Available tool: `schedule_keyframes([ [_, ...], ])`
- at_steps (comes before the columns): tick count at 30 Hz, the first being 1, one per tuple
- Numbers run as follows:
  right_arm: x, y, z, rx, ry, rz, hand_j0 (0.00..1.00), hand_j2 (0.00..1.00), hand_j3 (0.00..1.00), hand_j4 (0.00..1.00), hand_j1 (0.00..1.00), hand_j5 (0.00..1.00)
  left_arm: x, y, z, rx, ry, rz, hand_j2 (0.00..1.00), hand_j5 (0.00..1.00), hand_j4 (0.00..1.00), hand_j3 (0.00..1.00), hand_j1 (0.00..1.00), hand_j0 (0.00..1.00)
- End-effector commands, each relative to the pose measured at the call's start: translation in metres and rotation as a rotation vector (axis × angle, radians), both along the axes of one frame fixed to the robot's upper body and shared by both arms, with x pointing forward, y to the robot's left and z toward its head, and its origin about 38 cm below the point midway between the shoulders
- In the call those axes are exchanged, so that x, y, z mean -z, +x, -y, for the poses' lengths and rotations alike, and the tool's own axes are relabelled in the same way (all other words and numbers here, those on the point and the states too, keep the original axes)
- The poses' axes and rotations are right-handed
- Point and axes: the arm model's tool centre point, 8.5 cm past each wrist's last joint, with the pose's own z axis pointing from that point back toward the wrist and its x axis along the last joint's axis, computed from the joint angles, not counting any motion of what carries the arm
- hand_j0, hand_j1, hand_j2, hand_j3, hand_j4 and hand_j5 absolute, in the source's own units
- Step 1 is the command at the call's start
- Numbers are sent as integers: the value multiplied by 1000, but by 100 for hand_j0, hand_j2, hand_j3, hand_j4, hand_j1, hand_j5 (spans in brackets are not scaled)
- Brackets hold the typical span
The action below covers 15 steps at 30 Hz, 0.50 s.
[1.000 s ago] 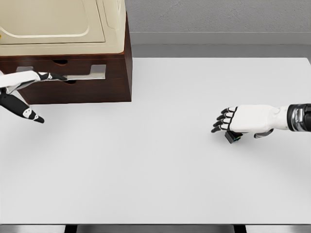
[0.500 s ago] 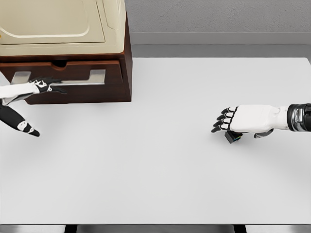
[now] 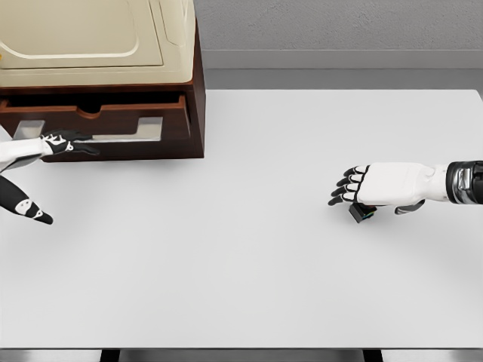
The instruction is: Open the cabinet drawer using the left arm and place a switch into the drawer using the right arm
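- my left hand (image 3: 45,145) has slid lower and further left than a second ago, and the drawer (image 3: 98,121) has come out with it, showing a dark gap under the cabinet top.
- its dark fingers (image 3: 75,139) lie along the grey handle (image 3: 128,130) on the drawer front; i can't tell whether they hook it or just rest on it.
- my right hand (image 3: 381,187) hasn't moved: palm down on the white table (image 3: 241,249), fingers loosely curved, thumb tucked under.
- the switch (image 3: 361,214), small and dark, sits on the table just under that palm, touching or nearly so; i can't see a real grip.
- the brown cabinet (image 3: 198,113) carries a cream appliance (image 3: 90,38) on top; bare table lies between the switch and the drawer.
- the left forearm and the drawer's left end are cut off by the frame edge; the drawer's inside is hidden in shadow.
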Motion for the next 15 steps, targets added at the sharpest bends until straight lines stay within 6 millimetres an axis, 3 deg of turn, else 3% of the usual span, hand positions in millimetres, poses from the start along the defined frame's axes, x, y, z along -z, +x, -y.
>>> schedule_keyframes([
  [1,0,0,0,3,3,-1,100,100,100,100,100,100,17,-5,-14,21,150,12,100,100,100,100,100,100],
  [15,0,0,0,2,2,-2,99,99,99,99,99,99,22,-25,-26,78,148,-11,100,100,100,100,100,100],
])
